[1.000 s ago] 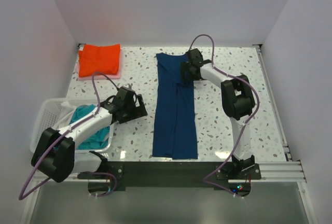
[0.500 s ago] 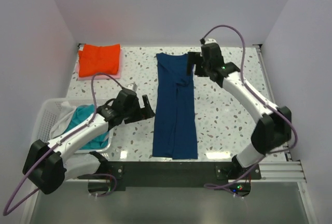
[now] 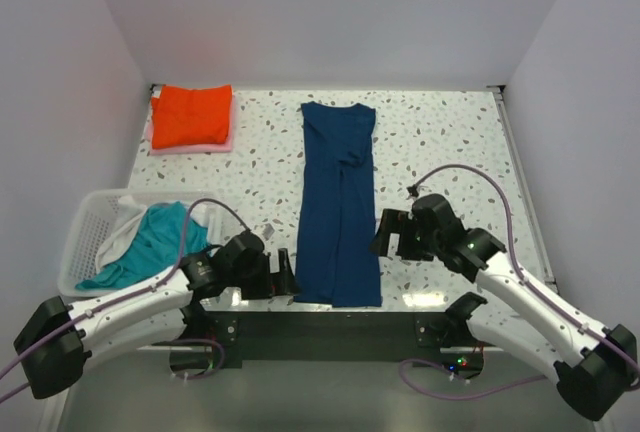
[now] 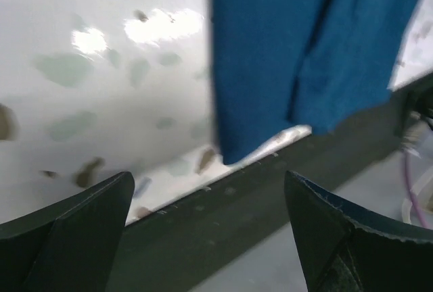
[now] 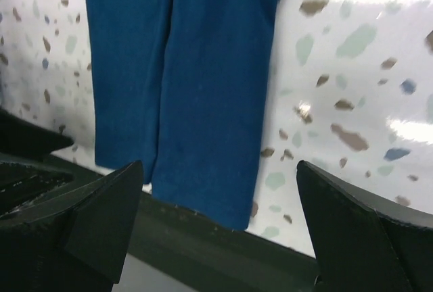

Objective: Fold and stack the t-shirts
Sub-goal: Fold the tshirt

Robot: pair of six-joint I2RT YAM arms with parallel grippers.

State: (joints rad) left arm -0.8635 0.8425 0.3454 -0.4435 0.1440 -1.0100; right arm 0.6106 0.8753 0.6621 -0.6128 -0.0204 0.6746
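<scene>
A navy t-shirt lies flat as a long narrow strip down the middle of the table, sleeves folded in and hem at the near edge. My left gripper is open and empty just left of the hem's near left corner. In the left wrist view the navy cloth lies ahead of it. My right gripper is open and empty just right of the strip near the hem, and the navy cloth lies in front of it in the right wrist view. A folded orange-red t-shirt lies on a pink one at the far left.
A white slatted basket at the near left holds a teal t-shirt and some white cloth. The table's dark front rail runs just under the navy hem. Pale walls close in the left, right and back.
Both arms have swung toward the near edge. The right gripper left the shirt's collar end and now sits by the hem's right side; the left gripper moved down to the hem's left corner.
</scene>
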